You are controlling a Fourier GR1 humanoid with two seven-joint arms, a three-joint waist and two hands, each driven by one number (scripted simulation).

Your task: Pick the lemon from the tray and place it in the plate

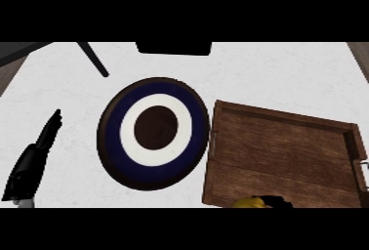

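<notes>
A yellow lemon shows at the picture's lower edge, at the near rim of the wooden tray. Only a small black part of my right hand is visible, touching the lemon's right side; the rest is cut off below. The round plate, with a dark blue band, a white ring and a brown centre, lies left of the tray with nothing on it. My left hand rests open at the far left, fingers straight and pointing away, well clear of the plate.
A thin dark bar lies slanted on the white counter beyond the plate. A black object sits at the far edge. Metal handles show on the tray's left and right sides.
</notes>
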